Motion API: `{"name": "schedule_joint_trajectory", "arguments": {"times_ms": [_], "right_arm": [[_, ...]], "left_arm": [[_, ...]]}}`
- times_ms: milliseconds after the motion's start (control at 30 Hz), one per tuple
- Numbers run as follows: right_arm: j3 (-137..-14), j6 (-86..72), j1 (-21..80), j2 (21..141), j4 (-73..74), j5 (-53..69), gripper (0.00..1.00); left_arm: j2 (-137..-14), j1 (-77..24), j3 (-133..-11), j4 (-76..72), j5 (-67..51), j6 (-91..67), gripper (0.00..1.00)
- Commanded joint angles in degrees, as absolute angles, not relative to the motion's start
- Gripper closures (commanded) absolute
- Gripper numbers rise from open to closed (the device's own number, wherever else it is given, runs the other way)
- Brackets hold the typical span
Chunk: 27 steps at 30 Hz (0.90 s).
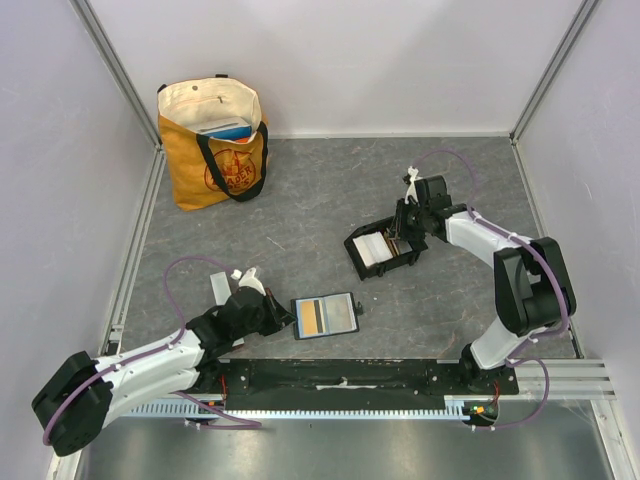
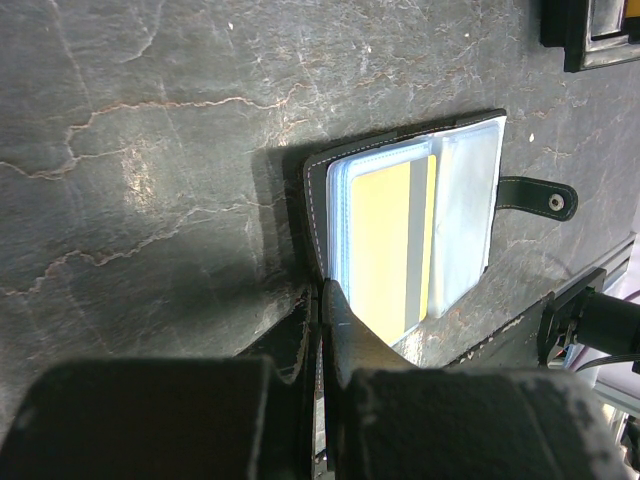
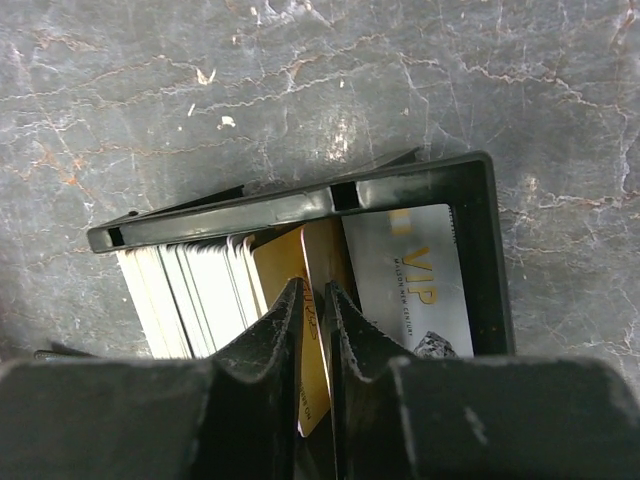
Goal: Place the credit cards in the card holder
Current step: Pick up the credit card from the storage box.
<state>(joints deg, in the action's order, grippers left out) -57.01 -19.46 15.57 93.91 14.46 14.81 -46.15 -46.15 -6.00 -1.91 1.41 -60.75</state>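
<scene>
Entry: right gripper (image 3: 315, 300) slightly open around orange-gold card (image 3: 283, 265) within black tray (image 3: 300, 205); we judged skewed release might wedge it against stacked cards (image 3: 190, 285); left gripper (image 2: 322, 300) closed, at wallet (image 2: 315, 190) edge.

Bright, even overhead light; soft shadows (wrist views blur up close).

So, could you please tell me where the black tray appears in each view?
Top: tray right of centre, under the right pincer.
Left wrist: tray, one corner only, at the top right edge.
Right wrist: tray fills the middle; the pincer is slightly open around an orange card in it.
Landmark: the open wallet, centre of the left wrist view, lies near-left of the tray from above.
</scene>
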Motion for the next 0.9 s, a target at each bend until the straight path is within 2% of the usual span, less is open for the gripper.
{"name": "schedule_joint_trajectory", "arguments": {"times_ms": [0, 267, 333, 400, 433, 500, 867], "right_arm": [[-56.78, -18.46, 15.64, 95.18, 14.94, 12.92, 0.77], [-56.51, -17.58, 16.70, 94.84, 16.08, 11.25, 0.71], [-56.60, -17.58, 16.96, 94.14, 16.43, 10.73, 0.74], [-56.95, -17.49, 17.05, 92.82, 16.96, 9.85, 0.83], [-57.13, -17.40, 17.05, 91.94, 17.05, 9.41, 0.92], [-57.92, -17.05, 17.14, 90.45, 17.66, 8.44, 1.00], [-62.40, -15.29, 19.33, 82.63, 22.23, 0.37, 1.00]], "left_arm": [[-46.58, -46.32, -6.42, -4.39, 1.50, -62.05, 0.98], [-47.02, -46.32, -6.59, -4.57, 1.50, -61.96, 0.98], [-47.20, -46.32, -6.68, -4.66, 1.50, -61.96, 0.98], [-47.37, -46.32, -6.68, -4.75, 1.32, -61.88, 0.98], [-47.46, -46.41, -6.68, -4.75, 1.23, -61.79, 0.98], [-47.46, -46.32, -6.68, -4.75, 1.23, -61.70, 0.98], [-47.64, -46.41, -6.59, -5.01, 0.70, -61.61, 0.98]]}}
